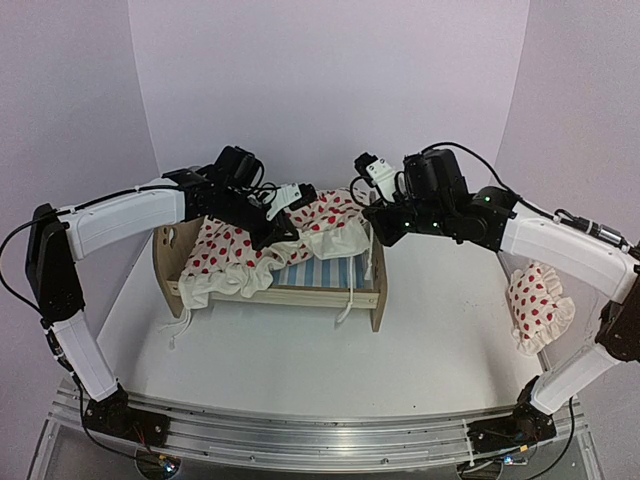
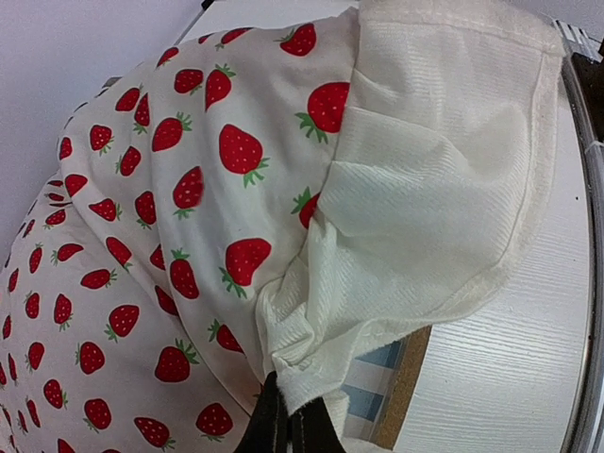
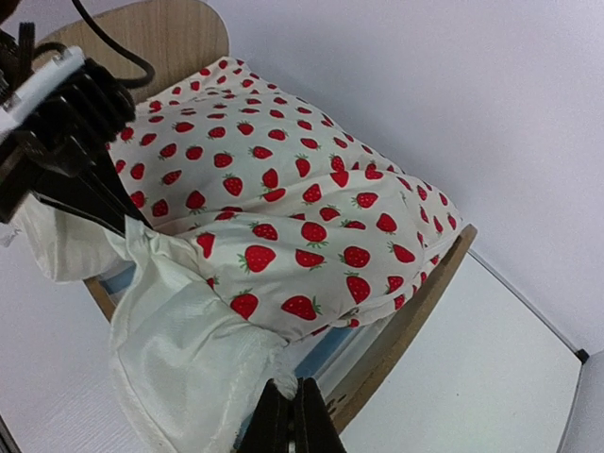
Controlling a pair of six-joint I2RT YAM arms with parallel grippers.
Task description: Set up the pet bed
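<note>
On the top view you have the bed (image 1: 270, 296) at the back of the white table (image 1: 300, 370), left of the middle, its long side facing you. Its headboard (image 1: 166, 252) is at the 9 o'clock end and the footboard (image 1: 379, 292) at the 3 o'clock end. The strawberry duvet (image 1: 235, 255) lies bunched over the bed. Its ruffled edge spills over the rail at 6 o'clock, and the striped mattress (image 1: 315, 274) shows bare toward the foot.

Your left gripper (image 2: 288, 420) has its fingers pinched together on a fold of the duvet's cream underside, just above the mattress edge. Your right gripper (image 3: 288, 411) is at the footboard end. Its fingers are also closed tight, clamping the cream hem where the duvet hangs over the wood.

The two grippers hold the cloth near each other, left at 9 o'clock of right. The pillow (image 1: 538, 305) lies at 3 o'clock, well apart from the bed, under your right arm.
</note>
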